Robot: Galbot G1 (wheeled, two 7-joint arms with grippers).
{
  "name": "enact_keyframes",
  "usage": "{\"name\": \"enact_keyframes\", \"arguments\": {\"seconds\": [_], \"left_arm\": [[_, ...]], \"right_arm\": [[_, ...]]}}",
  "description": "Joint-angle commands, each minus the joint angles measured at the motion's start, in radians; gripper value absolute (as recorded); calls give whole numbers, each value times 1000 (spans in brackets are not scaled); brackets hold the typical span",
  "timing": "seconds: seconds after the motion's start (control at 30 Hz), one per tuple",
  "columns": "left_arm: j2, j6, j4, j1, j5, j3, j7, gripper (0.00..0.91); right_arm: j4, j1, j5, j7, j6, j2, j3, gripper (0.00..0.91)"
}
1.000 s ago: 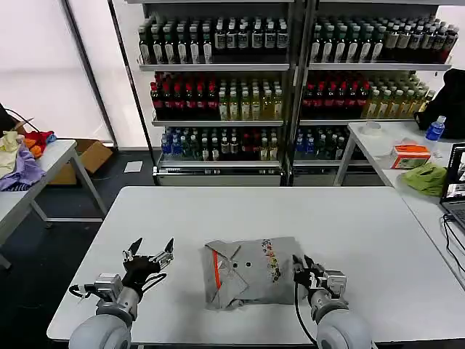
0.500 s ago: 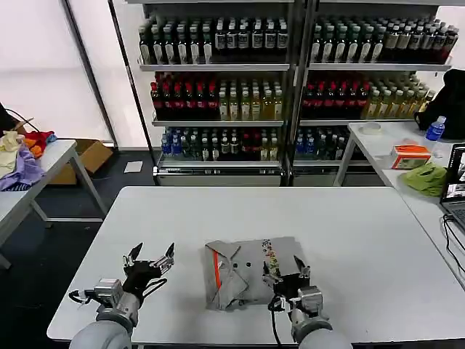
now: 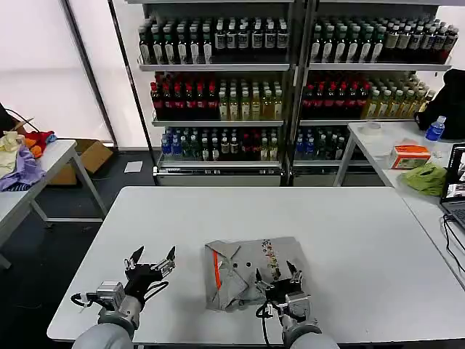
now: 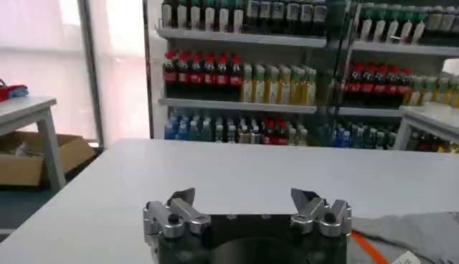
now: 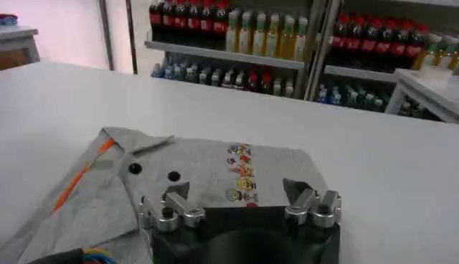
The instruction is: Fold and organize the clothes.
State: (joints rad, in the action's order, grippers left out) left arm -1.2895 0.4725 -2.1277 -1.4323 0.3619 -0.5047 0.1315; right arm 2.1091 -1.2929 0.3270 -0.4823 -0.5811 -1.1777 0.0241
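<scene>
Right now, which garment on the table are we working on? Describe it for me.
On the white table, at its near edge, lies a folded light grey T-shirt. The right gripper hovers open over it. An orange-red neck lining and a multicoloured chest print mark it.

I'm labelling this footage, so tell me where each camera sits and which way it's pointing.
Head view: on the robot's head, looking forward and down at the white table; left gripper and right gripper show.
Left wrist view: on the left arm, facing the drink shelves; open left gripper shows.
Right wrist view: on the right arm, over the folded grey T-shirt; open right gripper shows.
Shared: table, shelves, T-shirt.
</scene>
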Motion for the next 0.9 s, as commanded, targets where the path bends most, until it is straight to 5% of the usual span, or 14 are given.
{"name": "enact_keyframes", "arguments": {"seconds": [0.03, 0.33, 0.53, 0.73, 0.9], "left_arm": [[-1, -7, 0, -3, -1, -3, 0, 907], [-10, -20, -6, -15, -7, -8, 0, 907], [-30, -193, -13, -14, -50, -1, -20, 907], [-27, -216, -19, 1, -41, -10, -35, 907], [-19, -220, -7, 12, -30, -16, -32, 907]], "right_arm": [[-34, 20, -98, 34, 3, -24, -31, 907], [-39, 18, -70, 34, 2, -15, -26, 907], [57, -28, -123, 66, 75, -53, 240, 907], [28, -77, -26, 63, 101, -14, 539, 907], [11, -156, -21, 58, 167, -11, 634, 907]]}}
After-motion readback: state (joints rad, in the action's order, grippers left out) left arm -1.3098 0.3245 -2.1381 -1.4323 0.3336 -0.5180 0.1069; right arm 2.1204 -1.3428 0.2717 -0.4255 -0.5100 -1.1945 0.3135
